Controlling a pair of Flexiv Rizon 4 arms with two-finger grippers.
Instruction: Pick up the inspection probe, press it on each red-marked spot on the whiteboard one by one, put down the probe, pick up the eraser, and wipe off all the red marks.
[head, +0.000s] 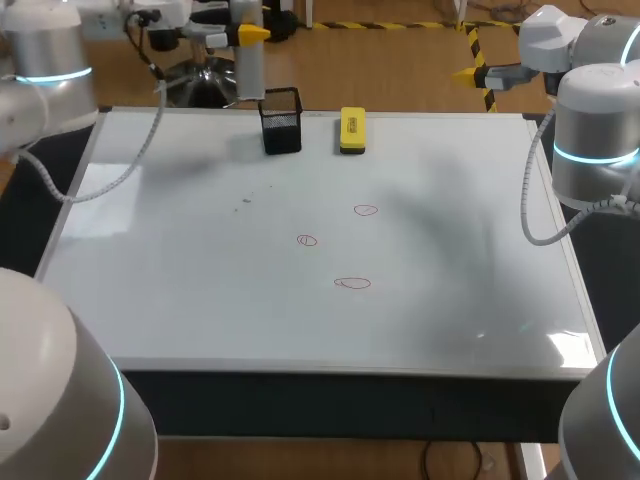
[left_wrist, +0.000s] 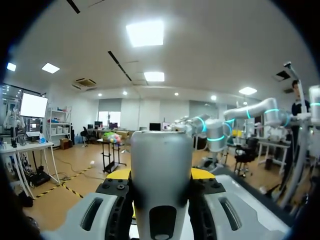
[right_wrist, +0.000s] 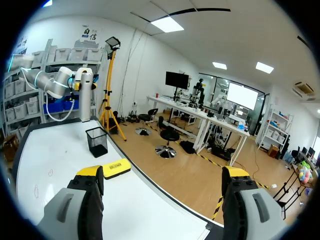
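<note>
In the left wrist view my left gripper (left_wrist: 161, 175) is shut on the grey cylindrical probe (left_wrist: 161, 185). The head view shows the left gripper (head: 250, 33) holding the probe (head: 248, 68) upright just beyond the whiteboard's far edge, beside the black mesh holder (head: 282, 120). A yellow eraser (head: 352, 130) lies to the right of the holder. Three red marks (head: 365, 210), (head: 307, 240), (head: 352, 283) sit mid-board. My right gripper (head: 472, 72) hangs open and empty past the far right corner; from its own view the right gripper (right_wrist: 162, 172) looks along the board at the eraser (right_wrist: 116, 168).
The whiteboard (head: 200, 300) covers nearly the whole table and has faint grey smudges. The holder (right_wrist: 97, 141) and the eraser stand close together at the far edge. A grey cable from my left arm (head: 40, 60) hangs over the board's far left part.
</note>
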